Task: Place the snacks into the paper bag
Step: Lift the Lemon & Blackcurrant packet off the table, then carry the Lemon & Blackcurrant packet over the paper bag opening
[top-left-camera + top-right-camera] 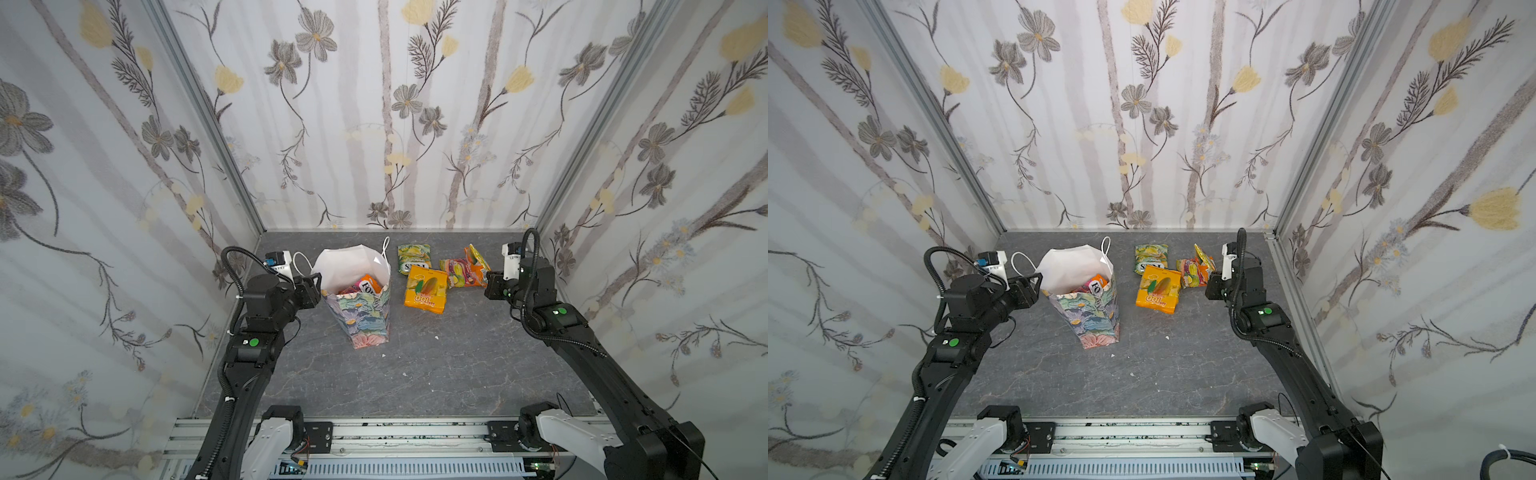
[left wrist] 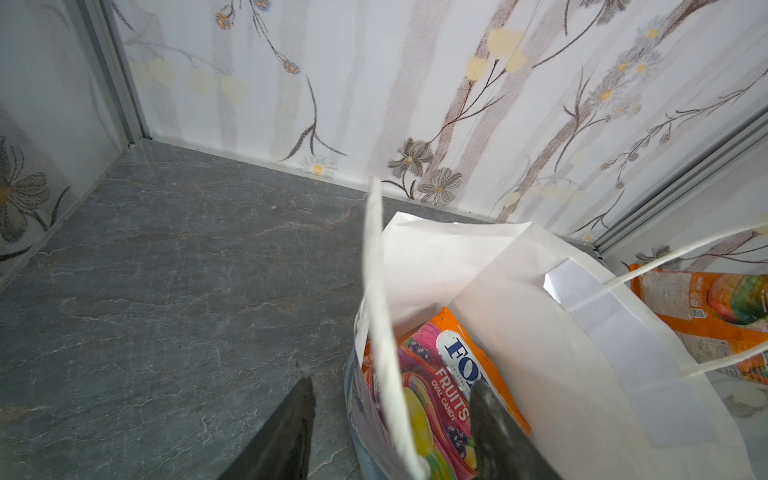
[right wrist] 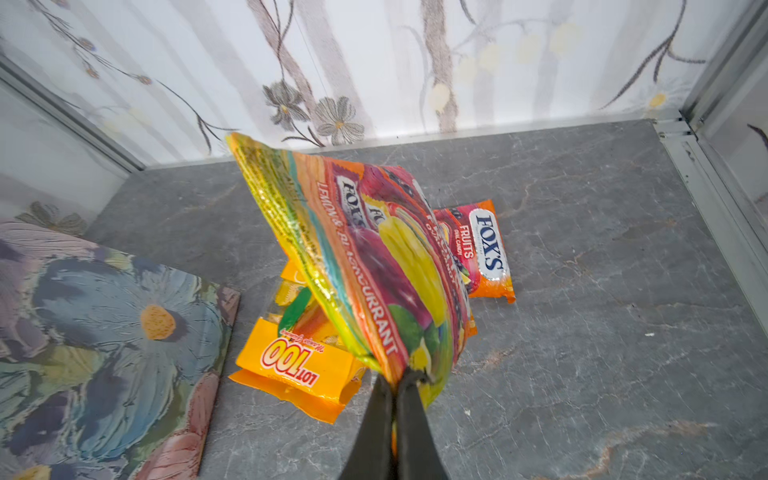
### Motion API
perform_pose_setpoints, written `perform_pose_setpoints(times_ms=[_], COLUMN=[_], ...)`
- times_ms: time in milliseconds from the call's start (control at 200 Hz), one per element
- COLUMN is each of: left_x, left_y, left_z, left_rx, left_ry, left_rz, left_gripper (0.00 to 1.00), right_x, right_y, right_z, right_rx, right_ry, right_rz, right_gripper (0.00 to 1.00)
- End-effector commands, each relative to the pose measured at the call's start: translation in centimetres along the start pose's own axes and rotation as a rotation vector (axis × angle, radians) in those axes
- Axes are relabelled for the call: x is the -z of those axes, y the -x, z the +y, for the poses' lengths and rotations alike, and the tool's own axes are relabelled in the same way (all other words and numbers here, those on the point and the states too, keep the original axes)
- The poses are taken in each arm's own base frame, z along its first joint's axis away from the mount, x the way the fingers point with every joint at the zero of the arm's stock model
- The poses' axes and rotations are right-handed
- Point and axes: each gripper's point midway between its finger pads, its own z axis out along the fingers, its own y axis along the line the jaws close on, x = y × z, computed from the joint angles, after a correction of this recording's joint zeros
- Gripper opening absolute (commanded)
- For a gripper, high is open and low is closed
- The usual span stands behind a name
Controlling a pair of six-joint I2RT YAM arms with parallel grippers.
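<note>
Held packet (image 3: 374, 266): a FOX'S bag, lemon and blackcurrant print, hanging clear of the table (image 1: 415, 374) at far right. My right gripper (image 3: 397, 380) has it by one bottom corner, jaws pinched tight on the film. A corner grip lets the packet dangle narrow, which should suit a drop through the bag mouth.

Paper bag (image 1: 361, 320): upright, left of centre, mouth open to the top, white inside showing. A FOX'S fruits packet (image 2: 449, 365) already lies inside it, orange showing beneath.

My left gripper (image 2: 390, 382): at the bag's left rim, jaws partly apart and astride the wall, one finger inside, one outside. I judge this is to brace the bag and hold the mouth open. A white strip runs between the fingers; cord handle or rim edge, I cannot tell at this blur.

On the table, right of the bag: mango pack (image 1: 426, 289) nearest it, green-yellow packet (image 1: 414, 258) behind it toward the far wall, a second fruits packet (image 3: 486, 249) below the held one.

Next, as I judge it: carry left, over the rim, release.
</note>
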Motion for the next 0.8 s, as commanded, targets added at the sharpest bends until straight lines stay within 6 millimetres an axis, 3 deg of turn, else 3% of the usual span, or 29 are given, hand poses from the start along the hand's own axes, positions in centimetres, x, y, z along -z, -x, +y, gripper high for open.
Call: perform_pose_setpoints(times_ms=[0,400,565,794], left_x=[0.1,-0.1,-0.1,-0.2], left_y=[0.8,0.6,0.6,0.5], left_z=[-0.3,-0.1,0.0,0.2], left_rx=[0.000,0.004,0.005,0.007], left_ry=[-0.013,-0.008,-0.005,-0.001], left_rz=[-0.034,-0.023,-0.023,-0.019], left_gripper=[0.59,0.58,0.58,0.58], right_x=[1.0,3.9,4.7,6.4], right_y=[2.3,5.6,6.1,7.0], right_z=[2.0,6.2,8.1,12.3], right_rx=[-0.014,0.019,0.037,0.086], right_ry=[0.093,0.259,0.322,0.448], right_rz=[-0.062,-0.122,-0.120,-0.129], right_gripper=[0.00,0.00,0.00,0.00])
